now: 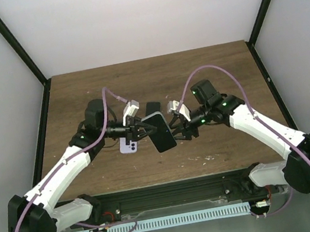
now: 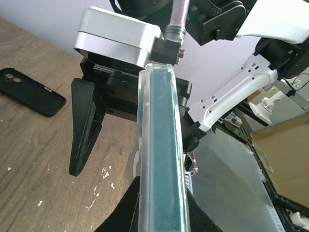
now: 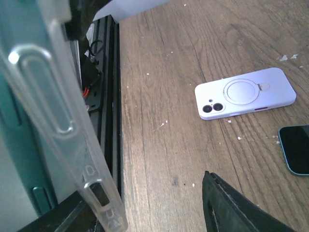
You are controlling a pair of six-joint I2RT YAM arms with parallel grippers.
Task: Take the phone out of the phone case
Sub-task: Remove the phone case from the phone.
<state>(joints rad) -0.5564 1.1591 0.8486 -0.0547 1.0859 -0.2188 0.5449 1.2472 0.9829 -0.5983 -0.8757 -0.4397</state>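
Clear phone case (image 2: 145,145) holding phone (image 1: 161,133), clamped edge-on in left gripper (image 1: 140,132); right gripper (image 1: 176,129) jaws apart, straddling it.

The left arm (image 1: 62,168) and right arm (image 1: 265,126) have white shells between bulky black joint housings (image 1: 31,225). A mauve cable (image 1: 206,67) arcs along each arm to a silver wrist camera box (image 2: 118,41). Small green lights (image 1: 223,105) glow on the right arm's black joints. Small dark holes (image 2: 212,101) dot the white shells. The fingers (image 2: 84,130) are matte black tapering wedges.
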